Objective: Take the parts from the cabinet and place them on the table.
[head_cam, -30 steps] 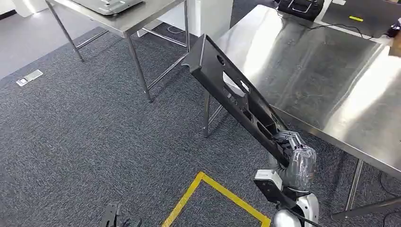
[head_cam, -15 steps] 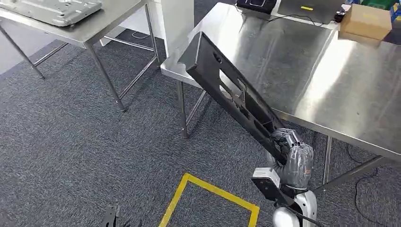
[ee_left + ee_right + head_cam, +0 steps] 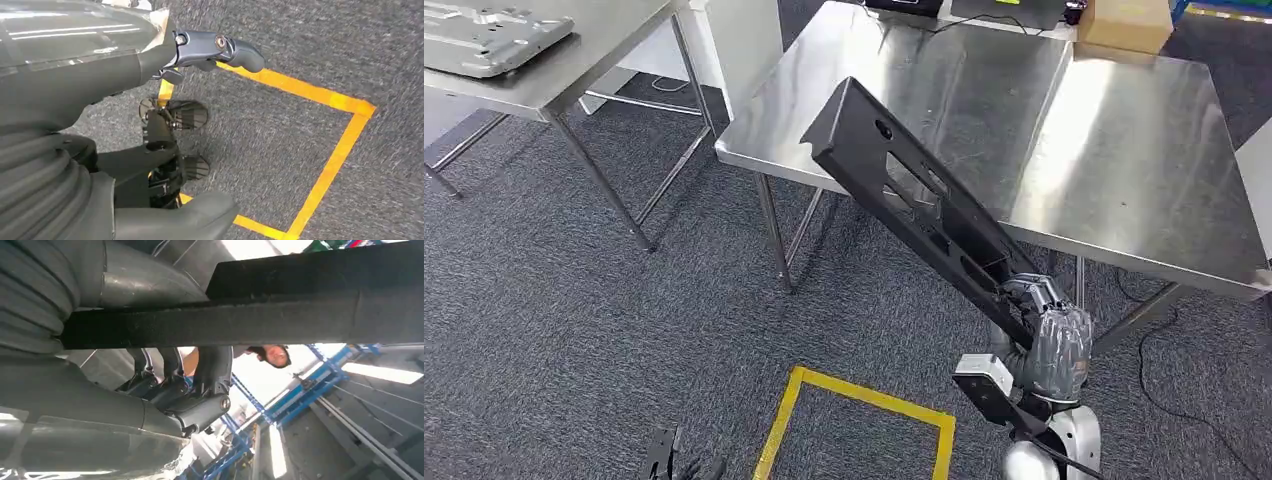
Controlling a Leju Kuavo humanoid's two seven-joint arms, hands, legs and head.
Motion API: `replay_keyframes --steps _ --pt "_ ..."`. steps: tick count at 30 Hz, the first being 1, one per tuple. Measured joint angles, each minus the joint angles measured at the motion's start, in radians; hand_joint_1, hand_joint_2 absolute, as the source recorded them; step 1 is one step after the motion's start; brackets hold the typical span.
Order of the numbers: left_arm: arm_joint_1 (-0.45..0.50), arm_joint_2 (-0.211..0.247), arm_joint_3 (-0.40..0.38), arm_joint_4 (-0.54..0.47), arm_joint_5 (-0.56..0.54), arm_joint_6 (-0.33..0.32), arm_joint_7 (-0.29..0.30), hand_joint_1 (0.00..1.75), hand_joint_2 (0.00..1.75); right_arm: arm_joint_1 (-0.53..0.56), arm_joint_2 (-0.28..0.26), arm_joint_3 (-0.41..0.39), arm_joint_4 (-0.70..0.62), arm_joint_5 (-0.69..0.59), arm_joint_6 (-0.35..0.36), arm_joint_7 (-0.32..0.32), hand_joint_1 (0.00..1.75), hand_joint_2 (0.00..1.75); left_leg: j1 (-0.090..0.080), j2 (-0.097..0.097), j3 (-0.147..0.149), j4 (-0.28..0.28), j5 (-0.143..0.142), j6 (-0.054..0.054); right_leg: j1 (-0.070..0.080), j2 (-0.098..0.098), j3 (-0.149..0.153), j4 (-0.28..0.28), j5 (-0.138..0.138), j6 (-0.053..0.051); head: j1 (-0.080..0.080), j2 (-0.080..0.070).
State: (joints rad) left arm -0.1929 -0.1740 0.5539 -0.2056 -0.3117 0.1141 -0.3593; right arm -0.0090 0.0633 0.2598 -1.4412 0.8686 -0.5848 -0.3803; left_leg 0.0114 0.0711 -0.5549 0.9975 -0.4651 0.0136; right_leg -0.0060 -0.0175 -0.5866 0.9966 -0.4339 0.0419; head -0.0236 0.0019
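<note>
A long black part (image 3: 909, 205) with cut-outs slants up from my right hand (image 3: 1049, 342), which grips its lower end. Its upper end hangs over the near left corner of the steel table (image 3: 1124, 150), above the top and not touching it. In the right wrist view the black part (image 3: 280, 315) crosses just in front of the camera, with my fingers (image 3: 200, 410) curled around it. My left hand (image 3: 200, 50) hangs low over the carpet with its fingers apart and nothing in it. The left hand (image 3: 669, 462) also peeks in at the bottom of the head view.
A second steel table (image 3: 584, 70) at the far left carries a grey metal plate (image 3: 484, 35). A cardboard box (image 3: 1124, 22) and dark devices sit at the main table's far edge. Yellow tape (image 3: 864, 400) marks a square on the carpet. A person (image 3: 272, 354) stands nearby.
The whole picture has shifted: my view has turned, so the main table now lies more centred in front of me. The black part stays in my right hand at the same tilt.
</note>
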Motion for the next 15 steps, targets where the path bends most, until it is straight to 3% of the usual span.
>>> replay_keyframes --steps 1,2,3,4,5,6,7,10,15 --pt "-0.001 0.0 0.0 0.0 -0.002 0.0 0.0 0.0 1.75 -0.002 0.0 0.0 -0.001 0.003 0.0 0.0 1.75 1.75 0.001 0.001 0.001 0.001 -0.004 -0.008 -0.009 0.003 0.002 -0.009 0.006 -0.011 0.0 0.0" --pt "-0.001 0.001 0.0 0.0 -0.004 -0.001 0.001 0.0 1.75 -0.004 -0.001 0.0 -0.001 0.006 0.0 0.003 1.75 1.75 0.006 -0.026 -0.004 0.015 -0.016 -0.013 -0.014 0.008 0.006 -0.01 0.008 -0.014 -0.003 0.0" --pt "-0.001 0.001 0.0 0.0 -0.005 -0.002 0.001 0.0 1.75 -0.011 -0.002 -0.001 0.0 0.008 0.0 0.005 1.75 1.75 0.005 -0.047 -0.018 0.043 -0.038 -0.014 -0.008 0.009 0.005 -0.006 0.005 -0.015 -0.009 0.0" --pt "0.0 0.002 0.0 0.0 -0.006 -0.003 0.001 0.0 1.75 -0.015 -0.002 -0.001 0.001 0.009 0.0 0.006 1.75 1.75 0.002 -0.044 -0.01 0.006 0.012 0.019 -0.002 0.011 0.005 -0.002 0.002 -0.019 -0.015 0.0" --pt "-0.001 0.002 0.0 0.0 -0.006 -0.003 0.002 0.0 1.75 -0.016 -0.002 -0.001 0.001 0.011 0.0 0.006 1.75 1.75 0.004 -0.039 -0.006 0.004 -0.008 0.024 0.006 0.014 0.007 -0.004 0.001 -0.019 -0.017 0.0" --pt "-0.002 0.002 0.0 0.0 -0.006 -0.003 0.002 0.0 1.75 -0.024 -0.005 -0.003 0.0 0.011 0.0 0.008 1.75 1.75 0.006 -0.039 -0.005 -0.001 0.01 0.003 0.007 0.016 0.006 -0.003 0.002 -0.022 -0.01 0.0" --pt "-0.003 0.001 0.0 0.0 -0.006 -0.003 0.003 0.0 1.75 -0.027 -0.007 -0.004 0.001 0.013 0.001 0.011 1.75 1.75 0.007 -0.038 -0.003 -0.004 0.001 -0.005 0.007 0.016 0.005 -0.003 0.002 -0.022 -0.014 0.0" --pt "-0.002 -0.001 -0.003 0.0 -0.011 -0.032 -0.038 0.0 1.75 -0.031 -0.008 -0.006 0.003 0.021 0.002 0.015 1.75 1.75 0.007 -0.039 -0.003 -0.005 0.007 -0.003 0.007 0.016 0.004 -0.003 0.002 -0.022 -0.013 0.0" --pt "-0.003 -0.006 -0.009 0.0 -0.019 -0.041 -0.034 0.0 1.75 -0.031 -0.009 -0.007 0.007 0.032 0.0 0.023 1.75 1.75 0.007 -0.039 -0.003 -0.006 0.007 -0.005 0.007 0.016 0.004 -0.003 0.002 -0.022 -0.013 0.0"
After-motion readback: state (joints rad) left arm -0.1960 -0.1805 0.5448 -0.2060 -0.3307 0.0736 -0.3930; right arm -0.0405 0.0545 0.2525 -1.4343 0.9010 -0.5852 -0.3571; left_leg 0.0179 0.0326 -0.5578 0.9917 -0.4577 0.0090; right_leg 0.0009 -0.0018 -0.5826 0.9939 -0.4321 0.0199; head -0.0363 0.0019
